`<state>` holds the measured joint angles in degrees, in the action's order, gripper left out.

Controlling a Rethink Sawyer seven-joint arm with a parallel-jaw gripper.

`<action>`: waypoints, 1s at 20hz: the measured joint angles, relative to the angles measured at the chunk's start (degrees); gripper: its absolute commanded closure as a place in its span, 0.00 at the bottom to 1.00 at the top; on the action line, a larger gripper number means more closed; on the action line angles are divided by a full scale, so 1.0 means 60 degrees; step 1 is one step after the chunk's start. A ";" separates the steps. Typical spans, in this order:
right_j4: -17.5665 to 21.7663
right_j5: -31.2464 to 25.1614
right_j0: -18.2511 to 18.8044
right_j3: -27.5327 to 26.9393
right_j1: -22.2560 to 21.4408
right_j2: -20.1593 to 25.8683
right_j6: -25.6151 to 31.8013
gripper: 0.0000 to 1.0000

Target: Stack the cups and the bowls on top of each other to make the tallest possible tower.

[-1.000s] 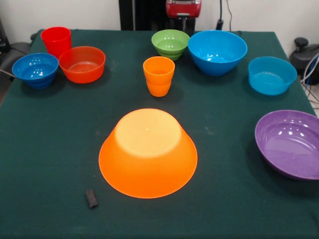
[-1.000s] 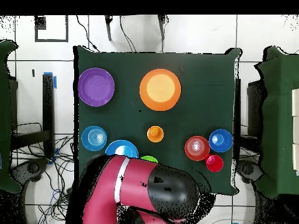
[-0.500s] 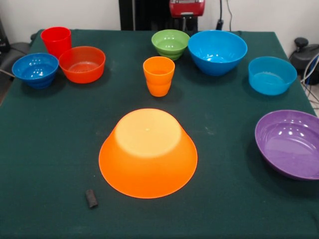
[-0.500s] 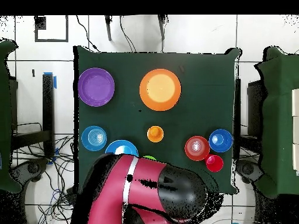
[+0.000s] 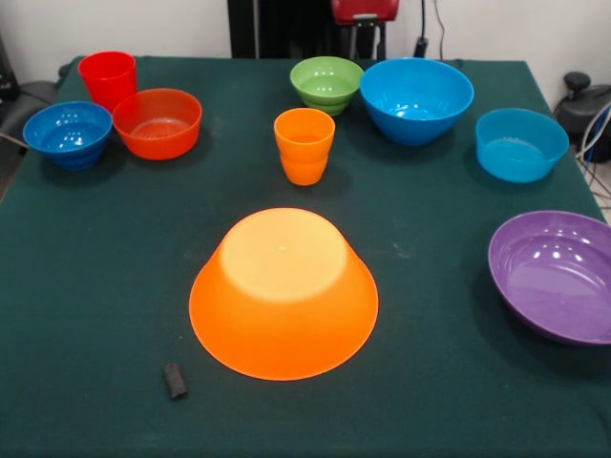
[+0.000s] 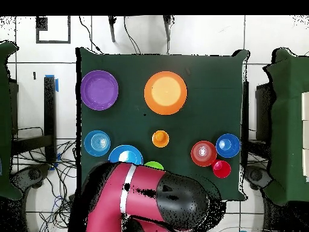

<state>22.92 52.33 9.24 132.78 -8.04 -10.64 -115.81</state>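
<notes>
A large yellow-orange bowl (image 5: 284, 291) lies upside down in the middle of the table. Behind it stands the orange cup (image 5: 305, 145), upright. The red cup (image 5: 107, 78), an orange-red bowl (image 5: 158, 122) and a dark-blue bowl (image 5: 68, 134) cluster at the far left. At the back are a green bowl (image 5: 326, 83), a big blue bowl (image 5: 416, 98) and a light-blue bowl (image 5: 521, 143). One purple bowl (image 5: 556, 275) rests at the right edge. Only the arm's red end with the gripper (image 5: 367, 29) shows at the top edge, clear of every cup and bowl.
A small black object (image 5: 175, 379) lies near the front edge, left of the big bowl. In the overhead view the red arm (image 6: 151, 199) covers most of the green bowl (image 6: 154, 164) and part of the big blue bowl (image 6: 125, 155). Cables hang beside the table.
In the front view the arm's red end has risen and drifted right, showing less of itself. The arm has shifted only slightly in the overhead view. No cup or bowl has moved.
</notes>
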 measured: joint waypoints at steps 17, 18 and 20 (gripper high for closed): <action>-0.0420 0.0034 -0.0505 -0.0012 0.0206 0.0000 0.0000 0.00; -0.0418 0.0036 -0.0495 -0.0022 0.0226 0.0000 0.0000 0.00; -0.0416 0.0036 -0.0466 -0.0049 0.0290 0.0000 0.0000 0.00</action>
<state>20.42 52.55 6.44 132.48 -6.30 -10.64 -115.81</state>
